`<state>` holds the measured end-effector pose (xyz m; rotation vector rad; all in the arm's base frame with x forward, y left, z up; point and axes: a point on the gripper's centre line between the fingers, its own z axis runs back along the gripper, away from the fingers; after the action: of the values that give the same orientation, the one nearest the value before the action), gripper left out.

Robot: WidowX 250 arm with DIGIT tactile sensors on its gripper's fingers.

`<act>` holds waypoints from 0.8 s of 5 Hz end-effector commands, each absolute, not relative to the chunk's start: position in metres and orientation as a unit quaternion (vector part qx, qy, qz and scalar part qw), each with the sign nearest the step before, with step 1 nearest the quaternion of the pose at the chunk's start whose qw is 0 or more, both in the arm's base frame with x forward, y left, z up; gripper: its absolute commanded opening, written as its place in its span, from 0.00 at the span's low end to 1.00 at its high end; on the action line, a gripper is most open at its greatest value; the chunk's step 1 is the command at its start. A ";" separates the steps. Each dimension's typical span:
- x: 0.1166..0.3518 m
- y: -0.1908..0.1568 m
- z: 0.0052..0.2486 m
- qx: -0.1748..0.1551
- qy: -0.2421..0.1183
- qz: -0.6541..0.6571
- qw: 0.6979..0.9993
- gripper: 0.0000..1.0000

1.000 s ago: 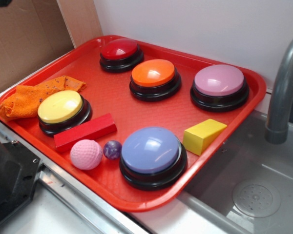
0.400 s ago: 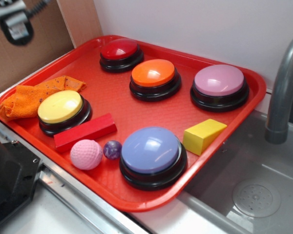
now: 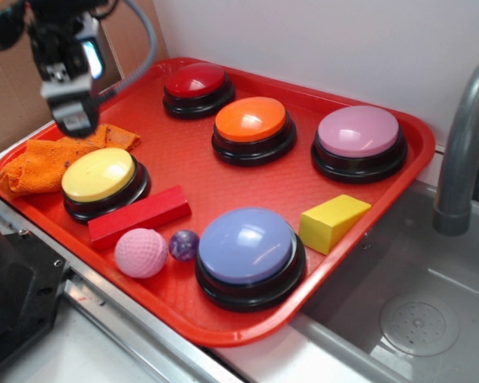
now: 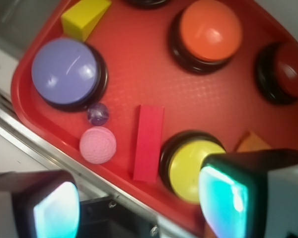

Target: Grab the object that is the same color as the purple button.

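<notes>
Purple marble (image 3: 184, 245) sits untouched on the red tray (image 3: 223, 179), wedged between the pink golf ball (image 3: 140, 252) at its 9 o'clock and the purple button (image 3: 247, 247) at 3. Your gripper (image 3: 70, 112) hovers far off at 11, fingers spread, grasping nothing; the whole approach remains.

Small glossy dark purple ball (image 3: 184, 245) (image 4: 98, 114): resting on red tray (image 3: 223, 179), untouched, just beside purple button (image 3: 247, 249), between it and pink golf ball (image 3: 140, 252).
</notes>
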<state>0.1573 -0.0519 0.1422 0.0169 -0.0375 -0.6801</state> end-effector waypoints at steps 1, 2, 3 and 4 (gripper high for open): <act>0.173 -0.083 0.095 0.000 -0.057 -0.445 0.894 1.00; 0.173 -0.096 0.079 -0.005 -0.074 -0.473 0.878 1.00; 0.169 -0.102 0.062 -0.026 -0.080 -0.491 0.867 1.00; 0.161 -0.104 0.054 -0.034 -0.079 -0.494 0.865 1.00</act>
<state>0.1612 -0.0971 0.0491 -0.0717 -0.1373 -1.0098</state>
